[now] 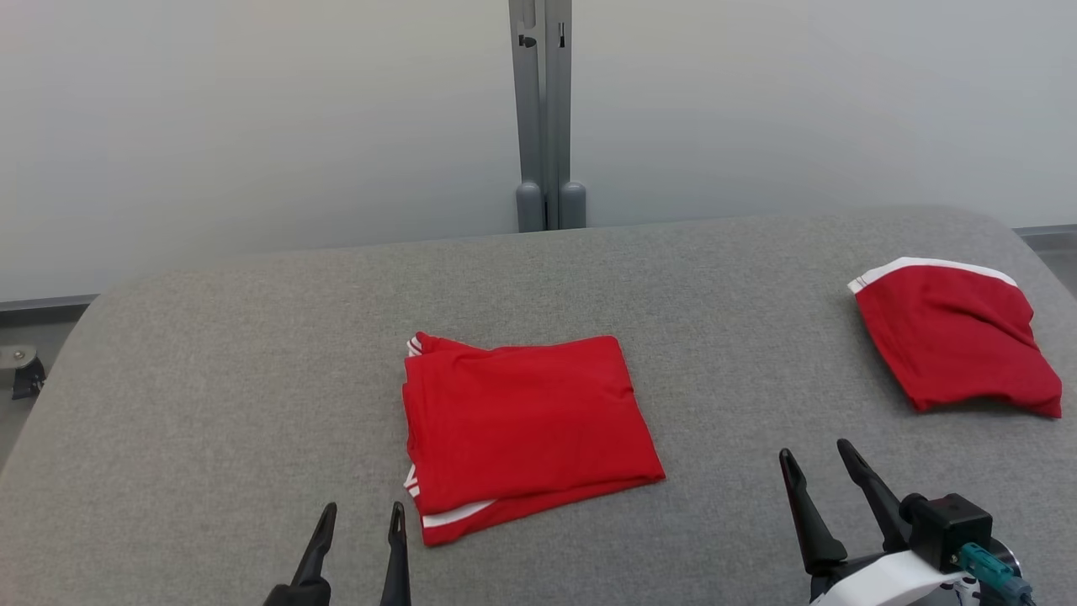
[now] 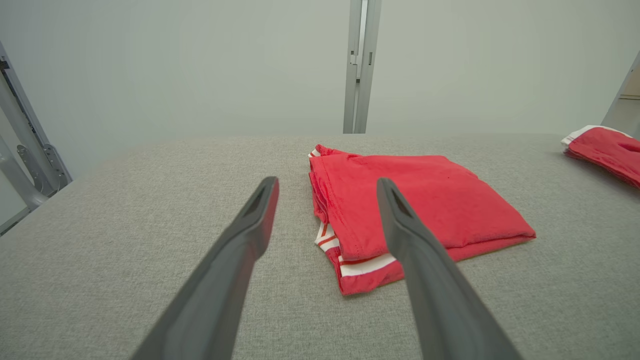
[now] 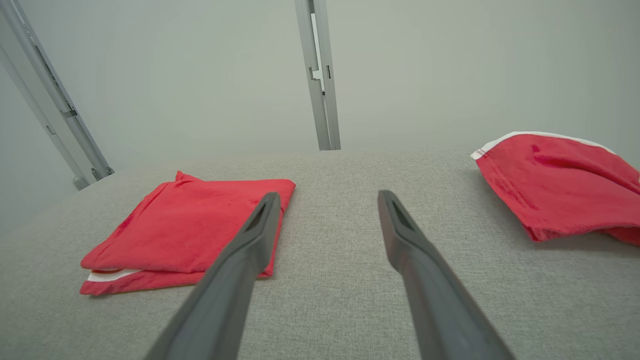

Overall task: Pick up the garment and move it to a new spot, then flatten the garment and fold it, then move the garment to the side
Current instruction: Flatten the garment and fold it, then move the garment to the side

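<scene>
Lying at the middle of the grey tabletop: one red garment, folded into a flat rectangle, white stripes showing at its near-left corner. The layers sit stacked, though unevenly, which suggests flattening and folding are finished and only the move to the side is left. A second garment, red with a white edge, looser and humped, sits well apart at the far right of the tabletop, probably the set-aside spot. Left tool: released, jaws spread, empty, hovering over the near edge just left of the striped corner and well placed to pinch that side. Right tool: also released and empty, at the front right between the two garments and touching neither, likely kept clear so that either side can be reached. A grey post stands behind the far edge. Handling note: the stacked layers may slide apart if lifted by one corner, so a grip through all layers on both sides seems wise.
</scene>
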You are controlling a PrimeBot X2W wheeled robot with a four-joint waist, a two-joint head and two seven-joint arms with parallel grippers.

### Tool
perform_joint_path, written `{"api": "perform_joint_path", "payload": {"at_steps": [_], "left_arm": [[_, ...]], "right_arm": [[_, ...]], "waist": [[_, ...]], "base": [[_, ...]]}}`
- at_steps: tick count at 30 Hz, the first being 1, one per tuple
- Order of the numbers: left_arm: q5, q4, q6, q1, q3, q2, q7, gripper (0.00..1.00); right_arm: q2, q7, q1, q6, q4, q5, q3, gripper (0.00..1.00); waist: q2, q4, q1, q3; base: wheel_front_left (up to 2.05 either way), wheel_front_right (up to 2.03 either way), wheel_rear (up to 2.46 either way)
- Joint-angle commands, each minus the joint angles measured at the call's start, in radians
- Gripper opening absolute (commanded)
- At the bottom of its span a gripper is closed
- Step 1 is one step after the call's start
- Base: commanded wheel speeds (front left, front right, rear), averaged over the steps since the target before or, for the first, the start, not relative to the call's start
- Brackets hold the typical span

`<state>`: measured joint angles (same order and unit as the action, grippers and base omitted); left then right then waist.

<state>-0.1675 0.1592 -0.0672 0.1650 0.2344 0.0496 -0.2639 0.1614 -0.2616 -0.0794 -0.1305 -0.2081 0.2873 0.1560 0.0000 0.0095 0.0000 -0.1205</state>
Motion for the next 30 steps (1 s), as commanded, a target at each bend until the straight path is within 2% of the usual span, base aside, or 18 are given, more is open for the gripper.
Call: {"api": "perform_joint_path", "payload": {"at_steps": [1, 30], "left_arm": [[0.006, 0.003, 0.005, 0.020, -0.004, 0.002, 0.000, 1.00], [-0.005, 0.033, 0.013, 0.032, 0.007, 0.002, 0.000, 1.00]], "right_arm": [[-0.004, -0.004, -0.017, 0.000, -0.004, -0.008, 0.000, 1.00], [-0.023, -0.004, -0.027, 0.000, -0.028, -0.006, 0.008, 1.00]], "waist": [[0.0000, 0.002, 0.0000, -0.006], [0.0000, 0.017, 0.0000, -0.029]], "base": [[0.00, 0.00, 0.00], [0.00, 0.00, 0.00]]}}
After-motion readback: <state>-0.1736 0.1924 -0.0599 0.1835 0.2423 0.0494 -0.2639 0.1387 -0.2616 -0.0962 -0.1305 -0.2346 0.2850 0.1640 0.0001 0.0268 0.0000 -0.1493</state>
